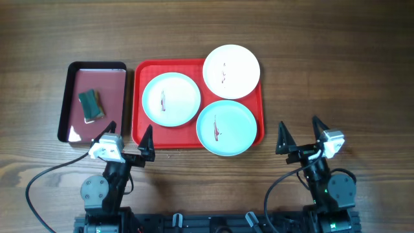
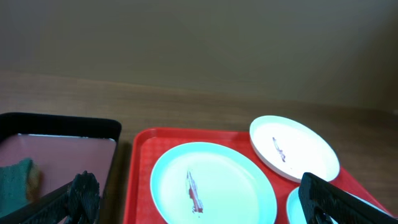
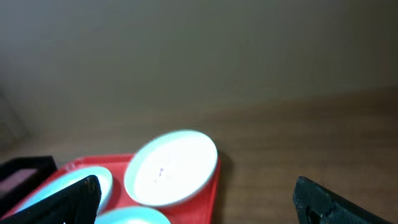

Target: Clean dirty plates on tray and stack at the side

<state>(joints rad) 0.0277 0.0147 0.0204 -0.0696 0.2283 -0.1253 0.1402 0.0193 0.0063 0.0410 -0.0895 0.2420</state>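
I think no cleaning has begun. All three plates lie on the red tray (image 1: 165, 136), each with a little red-brown smear. The white plate (image 1: 231, 71) sits at the tray's far right corner, partly over its rim. One mint plate (image 1: 171, 98) is on its left side, and the other mint plate (image 1: 226, 127) is at its near right.

The next move probably needs the green sponge (image 1: 91, 105), which is in the small dark tray (image 1: 97, 65) just left of the red tray.

The left gripper (image 1: 129, 131) hangs by the red tray's near left corner, fingers spread wide, holding nothing. The right gripper (image 1: 299, 126) hangs off its near right corner, also spread and empty.
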